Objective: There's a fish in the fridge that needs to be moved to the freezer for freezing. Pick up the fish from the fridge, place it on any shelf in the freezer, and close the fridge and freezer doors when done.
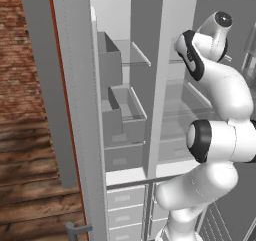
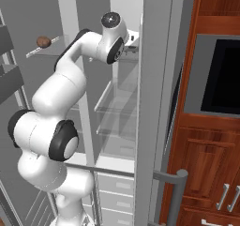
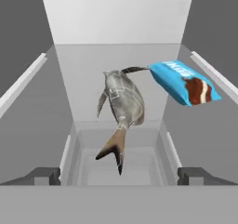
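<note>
Two doors stand open on the grey unit: the freezer door [image 1: 75, 110] at the left and the fridge door [image 2: 157, 103] at the right. The arm [image 2: 61, 103] reaches up into the fridge [image 2: 117, 103]. The claw [image 3: 119, 175] is fully open, its two dark fingertips [image 3: 44, 175] wide apart and holding nothing. Ahead of the claw, between the fingertips, the fish [image 3: 122, 104] lies on a glass fridge shelf [image 3: 93, 79], tail toward the claw and head toward the back wall. A blue packet [image 3: 183, 83] with a brown-and-white patch lies just beside the fish on its right, near the head. The freezer [image 1: 120, 110] shows grey bins and a narrow glass shelf [image 1: 135, 55]. A small brown item [image 2: 43, 41] sits on that shelf.
</note>
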Tool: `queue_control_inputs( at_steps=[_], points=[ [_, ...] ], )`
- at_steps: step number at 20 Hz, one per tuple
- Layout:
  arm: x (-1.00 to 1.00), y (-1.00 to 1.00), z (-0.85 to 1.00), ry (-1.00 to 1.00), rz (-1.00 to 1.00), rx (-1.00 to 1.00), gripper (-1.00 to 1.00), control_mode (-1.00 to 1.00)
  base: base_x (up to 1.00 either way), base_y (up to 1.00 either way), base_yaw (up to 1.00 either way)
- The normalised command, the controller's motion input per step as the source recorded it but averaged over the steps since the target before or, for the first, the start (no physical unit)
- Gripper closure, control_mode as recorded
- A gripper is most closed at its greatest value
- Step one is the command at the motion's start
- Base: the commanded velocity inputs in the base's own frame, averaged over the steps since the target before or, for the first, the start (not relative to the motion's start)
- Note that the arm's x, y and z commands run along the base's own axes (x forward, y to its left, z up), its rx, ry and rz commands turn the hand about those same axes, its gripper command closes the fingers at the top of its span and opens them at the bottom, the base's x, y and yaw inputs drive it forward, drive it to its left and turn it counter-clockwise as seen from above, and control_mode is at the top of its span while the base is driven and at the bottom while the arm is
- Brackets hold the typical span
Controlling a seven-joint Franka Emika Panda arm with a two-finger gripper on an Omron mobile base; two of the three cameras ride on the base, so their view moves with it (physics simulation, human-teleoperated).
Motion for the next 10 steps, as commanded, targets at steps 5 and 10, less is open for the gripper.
queue_control_inputs(
  at_steps=[5,10],
  points=[
    [0.25,0.0,-0.17,0.0,0.02,0.0,-1.0,-1.0,0.0,0.0,0.0],
    [0.28,0.0,-0.1,0.0,0.0,0.0,-1.0,-1.0,0.0,0.0,0.0]
  ],
)
